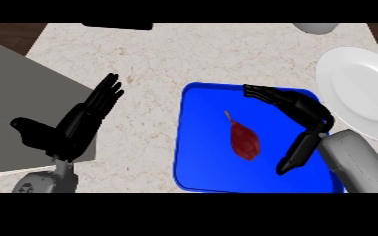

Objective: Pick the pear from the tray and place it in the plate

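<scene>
Right now the right hand (314, 114) is spread open over the blue tray (203, 130). Its fingers (269, 95) run nearly straight out from the palm, the thumb (297, 155) points roughly at right angles to them, and nothing is pinched btw them. The pear (244, 141) lies on the tray floor in the gap btw fingers & thumb, on the palm's open side and apart from both. It's dark red, w/ the thin stem end aimed twd the fingertips.

Can't tell from this steep angle if the hand touches the tray; prob. it hangs just above.

Behind the thumb, the grey forearm (354, 165) hides the tray's corner, and the palm covers part of the tray's rim on that side. Just behind the palm sits the white plate (354, 85). It's cut off by the frame edge, w/ a bit of its rim hidden by the wrist; the visible part is plain white.

Well off past the fingertips, across bare speckled counter (184, 55), the left hand (77, 125) rests open, fingers up, over the edge of a grey slab (29, 90). The slab itself runs out of frame.

Far side of the counter:
- A grey rounded thing (316, 27) beyond the plate, mostly cut off, so no telling what it is.
- A flat black shape (118, 26), also cut off.
</scene>
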